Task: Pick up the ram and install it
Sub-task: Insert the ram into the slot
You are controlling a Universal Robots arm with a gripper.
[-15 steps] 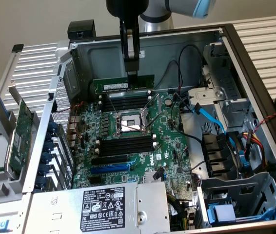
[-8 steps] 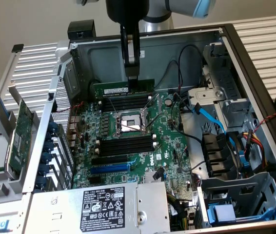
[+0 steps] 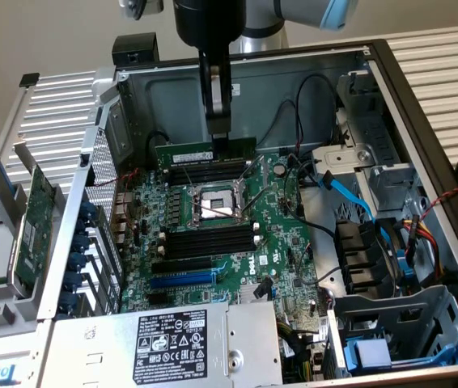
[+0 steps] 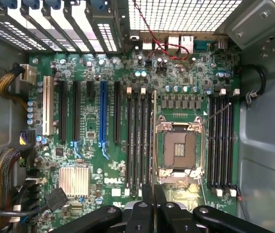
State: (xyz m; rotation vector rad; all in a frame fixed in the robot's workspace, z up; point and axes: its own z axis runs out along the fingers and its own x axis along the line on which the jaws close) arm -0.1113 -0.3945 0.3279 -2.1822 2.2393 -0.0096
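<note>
Currently we have the gripper [image 3: 220, 136] closed on the top edge of the ram [image 3: 187, 152], which stands upright just over a bank of memory slots [image 3: 205, 172] beside the CPU socket [image 3: 213, 202]. If the ram sits offset or tilted against its slot, downward force could jam it or flex the motherboard [image 3: 277, 234].

The grey arm [image 3: 294, 10] has a pale-blue cap [image 3: 336, 12], black wrist [image 3: 205, 20] and black hand [image 3: 219, 139].
</note>
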